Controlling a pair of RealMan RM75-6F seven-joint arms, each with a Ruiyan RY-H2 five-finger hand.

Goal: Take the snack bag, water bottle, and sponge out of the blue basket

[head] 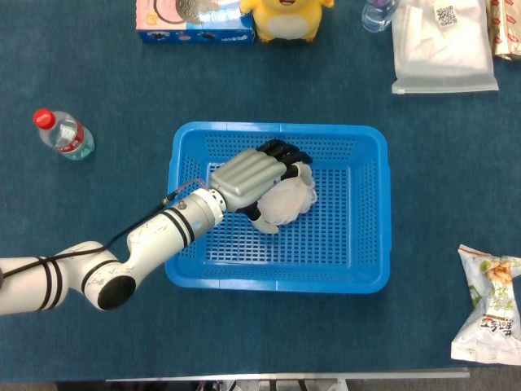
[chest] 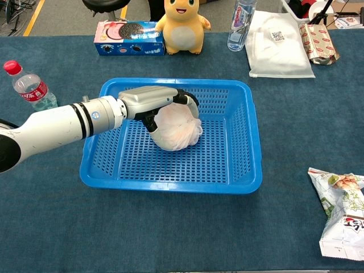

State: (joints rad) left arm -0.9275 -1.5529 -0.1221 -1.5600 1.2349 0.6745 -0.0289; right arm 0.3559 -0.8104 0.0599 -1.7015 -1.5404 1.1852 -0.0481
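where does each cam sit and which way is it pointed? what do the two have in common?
Head view: high above the table, looking almost straight down on the blue basket; the left arm enters from the lower left, its left hand wrapped over the sponge.
Chest view: lower, at the table's near edge, looking forward and down across the basket toward the yellow plush toy at the far edge; the same left arm comes in from the left.
Shared: basket, sponge, left hand, red-capped bottle, snack bag. Neither shows the right hand.

Blue basket (head: 363, 213) of perforated plastic at table centre, pale pink mesh sponge (head: 289, 199) inside near the middle, red-capped water bottle (head: 63, 133) lying at 10 o'clock, snack bag (head: 490, 305) flat at 4 o'clock.
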